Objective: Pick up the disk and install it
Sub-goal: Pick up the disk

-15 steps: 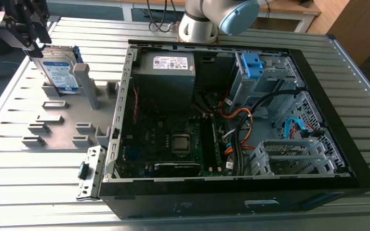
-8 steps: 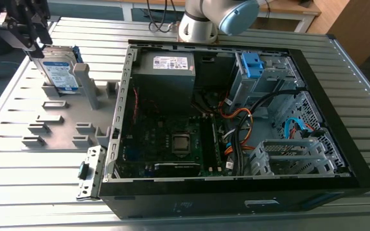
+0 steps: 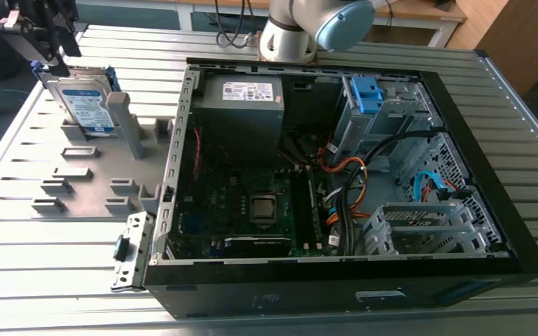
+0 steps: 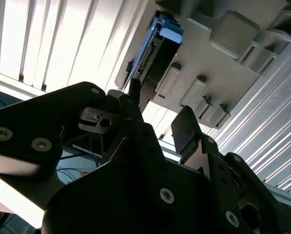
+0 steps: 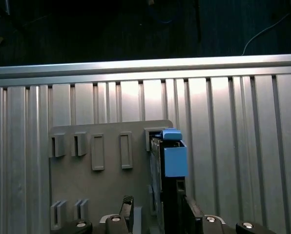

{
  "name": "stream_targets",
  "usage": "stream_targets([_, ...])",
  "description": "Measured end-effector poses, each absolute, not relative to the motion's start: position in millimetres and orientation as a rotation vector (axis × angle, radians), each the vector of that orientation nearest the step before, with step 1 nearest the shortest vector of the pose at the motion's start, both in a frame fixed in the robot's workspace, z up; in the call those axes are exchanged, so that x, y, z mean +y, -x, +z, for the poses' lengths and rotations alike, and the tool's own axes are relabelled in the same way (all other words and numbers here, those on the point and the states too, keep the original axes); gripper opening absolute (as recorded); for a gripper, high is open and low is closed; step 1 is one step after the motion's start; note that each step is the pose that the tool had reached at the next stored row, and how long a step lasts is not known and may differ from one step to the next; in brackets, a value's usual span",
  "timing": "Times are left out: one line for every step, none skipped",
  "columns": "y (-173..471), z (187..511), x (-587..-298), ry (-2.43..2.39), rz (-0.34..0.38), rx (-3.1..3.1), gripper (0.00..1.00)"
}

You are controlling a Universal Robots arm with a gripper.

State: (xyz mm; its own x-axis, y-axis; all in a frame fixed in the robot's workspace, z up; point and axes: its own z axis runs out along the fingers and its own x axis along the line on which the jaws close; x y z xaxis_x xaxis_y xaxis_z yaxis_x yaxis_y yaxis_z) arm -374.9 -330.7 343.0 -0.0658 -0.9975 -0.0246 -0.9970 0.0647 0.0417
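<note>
The disk [image 3: 84, 101], a silver drive with a white-and-blue label in a blue carrier bracket, stands on edge in a grey slotted holder [image 3: 82, 175] at the exterior view's left. My gripper [image 3: 54, 63] hangs right above the disk's top edge, open. In the first wrist view the disk [image 5: 172, 158] appears edge-on with my gripper [image 5: 159, 210] straddling its line, one dark finger on each side and gaps showing. In the second wrist view the gripper [image 4: 157, 109] is spread, with the disk [image 4: 150, 48] beyond it on the holder [image 4: 223, 58].
An open black computer case [image 3: 531, 231] lies flat on the ribbed metal table [image 3: 45, 259], at the exterior view's right of the holder. Inside are a grey power supply [image 3: 241, 105], a motherboard, cables and a metal drive cage with a blue latch [image 3: 367, 94]. The arm's base [image 3: 293, 35] stands behind the case.
</note>
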Motion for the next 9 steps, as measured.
stream_targets([375.4,342.6,-328.4,-2.140,-0.074,-2.284,0.53])
stream_targets([375.9,342.0,-326.9,-2.142,-0.074,-2.282,0.53])
stream_targets([376.5,341.0,-325.8,-2.146,-0.073,-2.279,0.53])
stream_targets([376.9,340.1,-325.2,-2.151,-0.073,-2.275,0.53])
stream_targets([377.1,339.3,-324.9,-2.159,-0.073,-2.269,0.53])
stream_targets([377.2,338.5,-324.7,-2.167,-0.073,-2.261,0.53])
stream_targets([377.4,337.7,-324.4,-2.175,-0.073,-2.254,0.53])
stream_targets([377.7,337.1,-324.1,-2.182,-0.074,-2.246,0.53])
stream_targets([378.0,336.4,-323.7,-2.189,-0.073,-2.240,0.53])
